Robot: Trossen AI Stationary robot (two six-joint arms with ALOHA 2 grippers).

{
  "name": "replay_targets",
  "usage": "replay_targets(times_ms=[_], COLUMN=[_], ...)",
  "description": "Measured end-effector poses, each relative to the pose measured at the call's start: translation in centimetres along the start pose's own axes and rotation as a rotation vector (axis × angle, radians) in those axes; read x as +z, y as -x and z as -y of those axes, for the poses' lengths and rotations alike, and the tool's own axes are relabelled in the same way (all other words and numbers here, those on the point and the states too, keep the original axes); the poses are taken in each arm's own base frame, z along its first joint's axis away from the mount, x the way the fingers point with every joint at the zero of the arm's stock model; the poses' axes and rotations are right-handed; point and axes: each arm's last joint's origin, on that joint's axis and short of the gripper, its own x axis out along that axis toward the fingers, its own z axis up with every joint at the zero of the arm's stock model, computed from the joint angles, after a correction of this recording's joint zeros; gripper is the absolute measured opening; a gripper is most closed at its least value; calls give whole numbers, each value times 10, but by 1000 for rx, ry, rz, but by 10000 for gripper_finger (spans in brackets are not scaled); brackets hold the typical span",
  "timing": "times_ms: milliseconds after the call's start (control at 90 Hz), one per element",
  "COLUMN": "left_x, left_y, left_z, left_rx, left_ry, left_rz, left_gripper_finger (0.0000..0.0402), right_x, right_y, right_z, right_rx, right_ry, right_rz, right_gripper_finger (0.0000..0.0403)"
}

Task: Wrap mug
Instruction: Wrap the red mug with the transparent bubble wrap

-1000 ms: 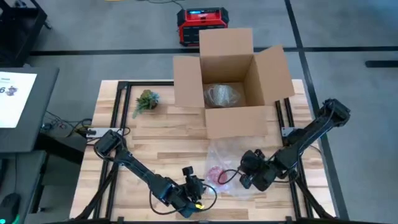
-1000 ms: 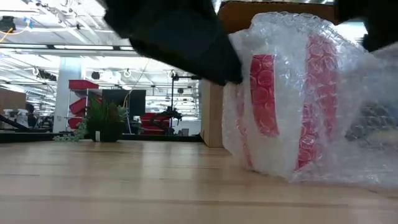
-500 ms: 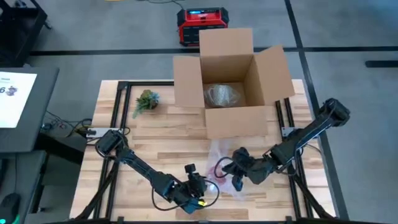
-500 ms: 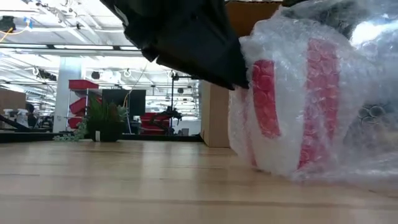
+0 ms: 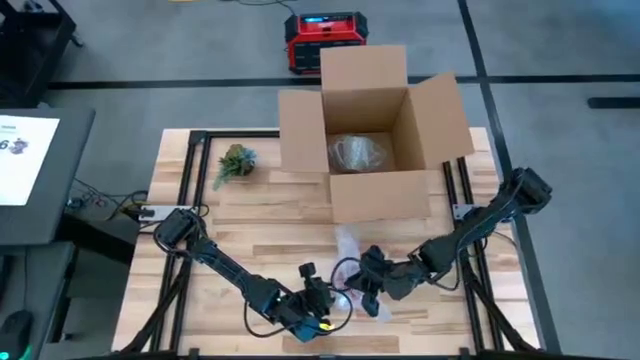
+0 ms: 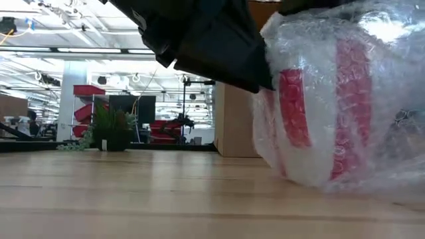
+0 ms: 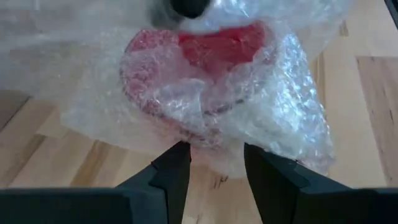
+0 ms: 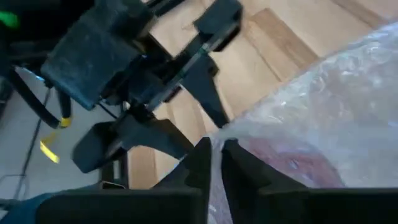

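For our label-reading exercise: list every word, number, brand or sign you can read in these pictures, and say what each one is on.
"6": a single dark character at the edge of the white sheet left of the table; anything beside it is cut off or too small.
Red device on the floor behind the cardboard box: its lit panel is too small to read.
Wrapped mug: red bands only, no lettering visible.
Nothing else is legible.

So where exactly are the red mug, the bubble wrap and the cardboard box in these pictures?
red mug point(image 7: 205, 53): left wrist view, on its red side seen through the wrap.
bubble wrap point(image 6: 372, 86): low view, on the clear sheet over the mug.
cardboard box point(image 5: 380, 195): high view, on its front wall.
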Motion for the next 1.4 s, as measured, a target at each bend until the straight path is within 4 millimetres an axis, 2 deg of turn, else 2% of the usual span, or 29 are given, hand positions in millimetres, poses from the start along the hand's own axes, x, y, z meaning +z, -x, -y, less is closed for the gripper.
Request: replay_targets(times_ms=[178, 333, 478, 622, 700, 822, 1033, 1400], left_x=[3, 27, 42, 57, 58, 61, 47, 37], left_y=[7, 37, 68, 91, 91, 79, 55, 55], left_z=[3, 6, 3, -1, -2, -7, -19, -18], left_rx=[-6, -43, -38, -11, 2, 17, 0, -90], left_ry=[-42, -37, -40, -33, -40, -37, -12, -25], left_rz=[7, 63, 117, 192, 202, 195, 92, 1], left_gripper_finger=[132, 132, 132, 132, 132, 132, 132, 132], right_x=[1, 3, 3, 4, 4, 4, 3, 2], right_y=[0, 1, 1, 0, 0, 0, 0, 2], right_z=[0, -3, -4, -3, -3, -3, -8, -12], right_rx=[20, 45, 69, 79, 79, 97, 219, 315], right_ry=[16, 41, 47, 46, 46, 48, 66, 67], right_rz=[-7, 6, -6, -20, -20, -39, -110, -171], right_gripper_finger=[119, 172, 197, 203, 202, 201, 200, 200])
